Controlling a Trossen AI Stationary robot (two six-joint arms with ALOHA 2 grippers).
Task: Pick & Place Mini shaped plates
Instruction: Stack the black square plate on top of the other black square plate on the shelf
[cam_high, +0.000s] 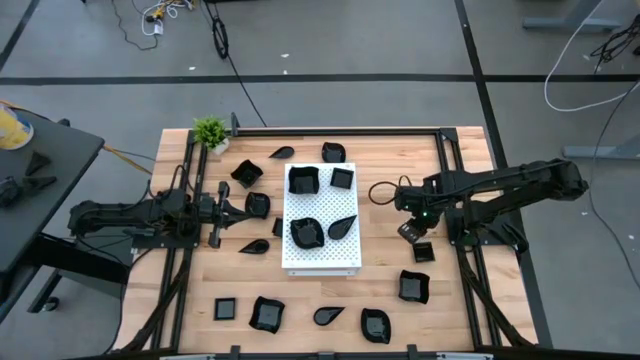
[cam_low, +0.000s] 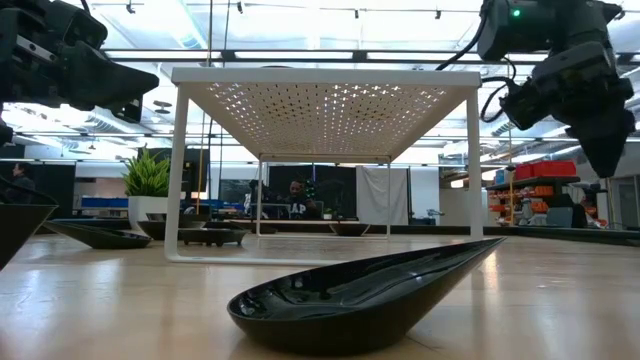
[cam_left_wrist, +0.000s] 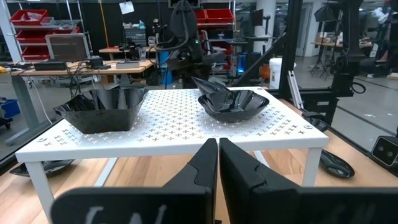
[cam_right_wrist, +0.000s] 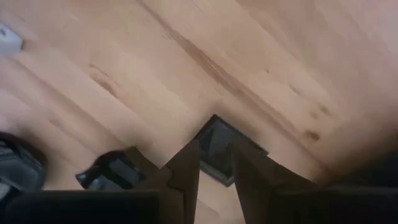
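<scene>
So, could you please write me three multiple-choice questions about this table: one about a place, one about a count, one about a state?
1. Where does the green plant stand?
A. On the white board
B. At a corner of the table, on the robot's left side
C. Under the white board

2. How many black plates lie on the white board?
A. Two
B. Seven
C. Four

3. How do the jaws of the left gripper stand?
A. Shut, with nothing between them
B. Wide open
C. Shut on a plate

Answers:
1 B: the high view shows the plant on the wood at that corner, away from the board.
2 C: the high view shows two plates on each half of the board.
3 A: the left wrist view shows the two jaws pressed together and empty.
</scene>
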